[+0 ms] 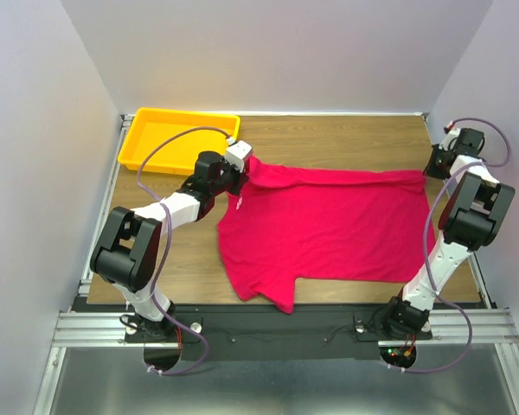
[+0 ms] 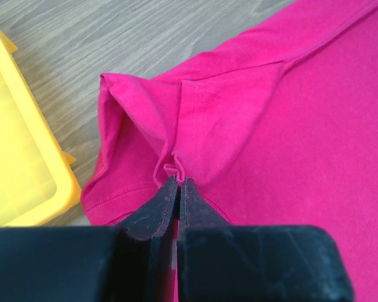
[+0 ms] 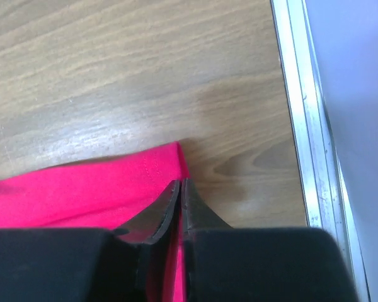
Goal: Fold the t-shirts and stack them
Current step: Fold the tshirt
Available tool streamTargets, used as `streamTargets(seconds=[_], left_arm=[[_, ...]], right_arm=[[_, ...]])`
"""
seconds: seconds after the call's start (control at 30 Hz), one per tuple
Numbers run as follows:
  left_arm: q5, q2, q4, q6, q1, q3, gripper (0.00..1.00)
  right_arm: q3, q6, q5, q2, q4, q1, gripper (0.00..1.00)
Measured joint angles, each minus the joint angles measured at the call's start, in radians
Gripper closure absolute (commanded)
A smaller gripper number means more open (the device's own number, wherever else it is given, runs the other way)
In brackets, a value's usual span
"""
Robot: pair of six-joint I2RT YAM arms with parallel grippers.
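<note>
Pinching t-shirt (image 1: 329,225) sleeve fold, L fingers (image 2: 152,217) shut, R fingers (image 3: 156,217) nearly shut at hem corner, grip unclear.

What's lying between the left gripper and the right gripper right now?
The t-shirt: its far edge stretches from the left gripper to the right gripper, seen in the top external view.

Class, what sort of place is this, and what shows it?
Probably a robot test cell: white walls box in a wooden table, and two robot arms on an aluminium rail grip a crimson t-shirt.
</note>
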Motion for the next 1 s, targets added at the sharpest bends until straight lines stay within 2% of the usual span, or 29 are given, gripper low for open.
streamTargets(seconds=[0.1, 0.23, 0.33, 0.43, 0.73, 0.87, 0.93, 1.0], left_arm=[[0.001, 0.0, 0.0, 0.0, 0.0, 0.0, 1.0], [0.005, 0.0, 0.0, 0.001, 0.0, 0.0, 1.0], [0.01, 0.0, 0.0, 0.001, 0.0, 0.0, 1.0], [0.017, 0.0, 0.0, 0.001, 0.0, 0.0, 1.0], [0.016, 0.0, -0.031, 0.002, -0.016, 0.007, 1.0], [-0.037, 0.0, -0.072, 0.0, -0.023, 0.031, 0.7], [-0.06, 0.0, -0.087, -0.009, -0.025, 0.042, 0.64], [-0.077, 0.0, -0.097, -0.011, -0.026, 0.055, 0.51]], right_arm=[[-0.003, -0.002, 0.0, 0.001, 0.007, 0.0, 0.66], [-0.033, -0.016, 0.002, -0.006, 0.015, 0.0, 0.58], [-0.074, -0.019, 0.0, -0.031, 0.013, 0.0, 0.47], [-0.117, -0.021, -0.018, -0.087, 0.009, 0.0, 0.42], [-0.206, -0.005, -0.172, -0.271, 0.024, 0.0, 0.41], [-0.284, -0.004, -0.255, -0.314, 0.024, 0.006, 0.4], [-0.312, -0.005, -0.284, -0.325, 0.024, 0.008, 0.39], [-0.339, -0.008, -0.313, -0.336, 0.016, 0.011, 0.39]])
